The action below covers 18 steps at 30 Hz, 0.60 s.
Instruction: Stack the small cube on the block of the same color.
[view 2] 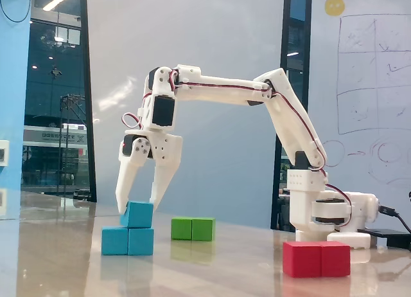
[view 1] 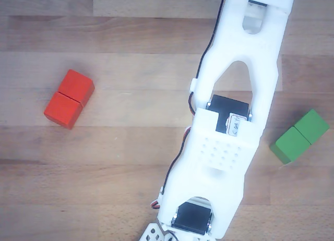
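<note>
In the fixed view, lower left, the small cube (view 2: pixel 140 214) already sits on the right half of the blue block (view 2: pixel 128 241). The claw (view 2: pixel 137 207) straddles the cube; whether it grips or has loosened is hard to tell. Letting go and lifting away is what's left. The green block (view 2: pixel 192 229) and red block (view 2: pixel 316 258) lie apart on the tabletop (view 2: pixel 225 271), not in the way.

The small cube (view 2: pixel 140 215) and the block of the same color (view 2: pixel 128 241) were seen in sky blue, the block crossed by a darker seam. A red block (view 1: pixel 69 98) and a green block (view 1: pixel 299 136) were shown on a light wood-grain table (view 1: pixel 115 163). The arm (view 1: pixel 229 121) was white, with black servos and red and black wires.
</note>
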Available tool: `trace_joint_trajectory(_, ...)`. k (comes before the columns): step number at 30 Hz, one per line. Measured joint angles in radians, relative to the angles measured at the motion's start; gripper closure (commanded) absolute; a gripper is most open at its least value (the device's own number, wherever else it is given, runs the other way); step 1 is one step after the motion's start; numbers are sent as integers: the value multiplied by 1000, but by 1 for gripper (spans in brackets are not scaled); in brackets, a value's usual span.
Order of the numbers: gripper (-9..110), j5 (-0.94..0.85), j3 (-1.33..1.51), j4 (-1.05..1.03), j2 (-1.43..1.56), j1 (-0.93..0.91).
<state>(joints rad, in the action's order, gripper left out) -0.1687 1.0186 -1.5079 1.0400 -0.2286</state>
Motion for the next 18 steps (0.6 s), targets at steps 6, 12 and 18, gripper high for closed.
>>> trace_joint_trajectory(6,82,0,0,0,0,0)
trace_joint_trajectory(12,71,0,0,0,-14,0)
trace_joint_trajectory(18,68,0,0,0,-15,0)
